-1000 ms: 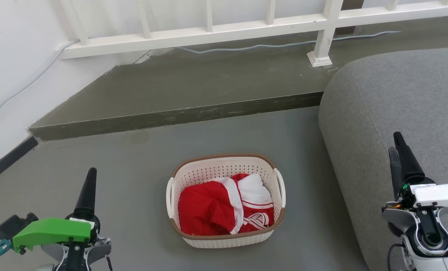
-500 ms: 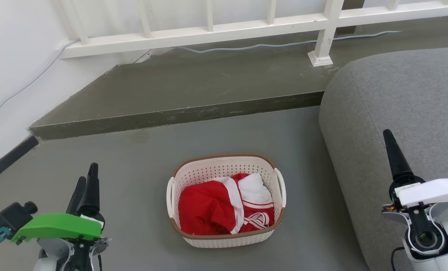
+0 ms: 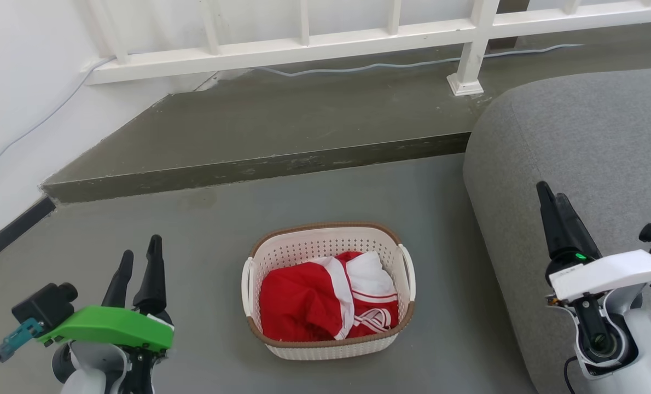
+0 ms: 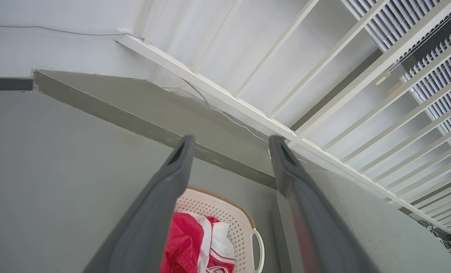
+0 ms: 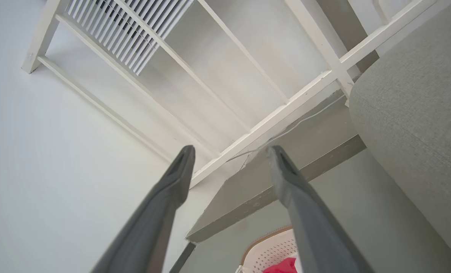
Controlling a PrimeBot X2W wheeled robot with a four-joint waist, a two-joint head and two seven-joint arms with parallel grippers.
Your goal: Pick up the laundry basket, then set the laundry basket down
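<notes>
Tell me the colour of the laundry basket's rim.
Brown, with a woven look; the laundry basket shows best in the head view.

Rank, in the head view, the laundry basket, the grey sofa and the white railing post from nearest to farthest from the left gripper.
1. laundry basket, on the floor to the right of the left gripper.
2. grey sofa, past the basket, far right.
3. white railing post, at the back on the raised step.

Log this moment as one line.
left gripper: open, empty | right gripper: open, empty | laundry basket: on floor, untouched, holding red-and-white clothes | phase: pre-grasp
</notes>
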